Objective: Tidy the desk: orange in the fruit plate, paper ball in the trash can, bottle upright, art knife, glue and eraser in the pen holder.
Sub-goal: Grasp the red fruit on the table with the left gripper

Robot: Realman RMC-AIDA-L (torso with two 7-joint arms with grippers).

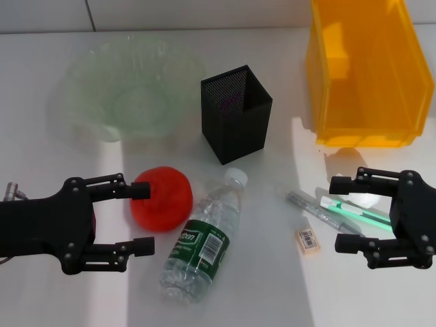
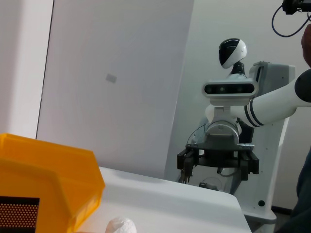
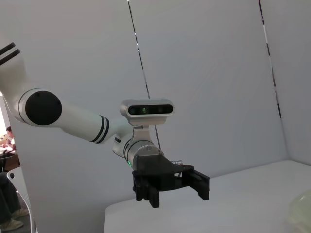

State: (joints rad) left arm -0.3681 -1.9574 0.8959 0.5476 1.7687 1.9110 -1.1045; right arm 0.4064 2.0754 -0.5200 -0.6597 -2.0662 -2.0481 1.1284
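Bottle lying flat at the near edge of the white desk.
Left claw and right claw both hover released; pale wall behind.

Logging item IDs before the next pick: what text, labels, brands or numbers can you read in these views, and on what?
Bottle, lying on its side: green label with white lettering and a white panel, too blurred to read.
Eraser: dark print on its sleeve, too small to read.
Glue and art knife: no legible marking.
Pen holder, trash can, fruit plate, orange: no text.
Wrist views: none readable.
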